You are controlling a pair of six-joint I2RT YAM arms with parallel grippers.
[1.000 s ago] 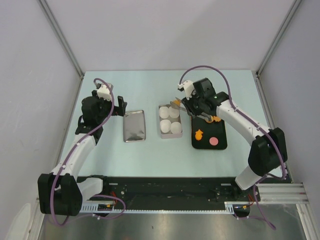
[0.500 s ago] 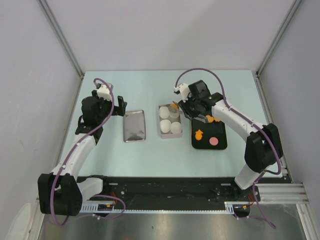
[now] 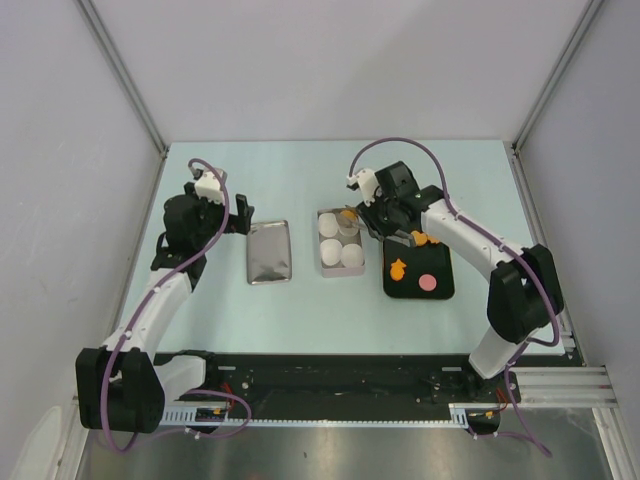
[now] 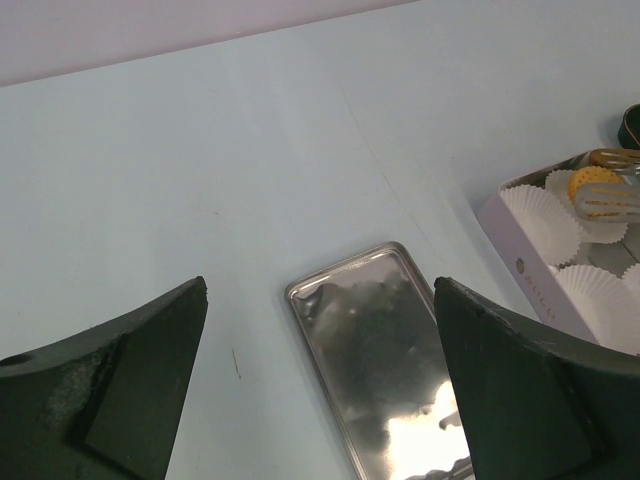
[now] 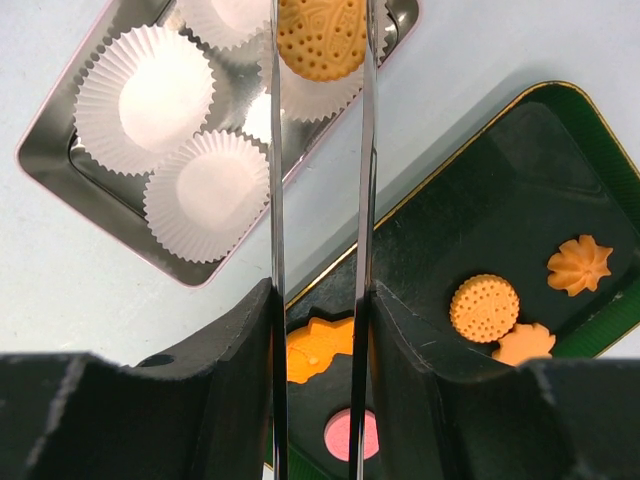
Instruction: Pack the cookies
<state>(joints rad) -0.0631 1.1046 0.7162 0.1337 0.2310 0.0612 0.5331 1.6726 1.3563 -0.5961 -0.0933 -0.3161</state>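
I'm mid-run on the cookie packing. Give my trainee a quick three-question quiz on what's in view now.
1. True or false: the pink cookie lies on the black tray.
2. What do the tongs hold? A) a round orange cookie B) a star cookie C) nothing
3. Which gripper's jaws stand open and empty?
Key: 1 true; 2 A; 3 the left gripper.

Standing here, I'd call this a robotics lab test cell. A pale blue-green tabletop (image 3: 300, 180) is boxed in on three sides by plain grey panels (image 3: 330, 70) set in aluminium posts (image 3: 120, 72). Two black-and-white robot arms, the left arm (image 3: 160, 290) and the right arm (image 3: 480, 240), are mounted along a black base rail (image 3: 330, 388) at the near edge. Purple cables (image 3: 400, 142) loop along them.
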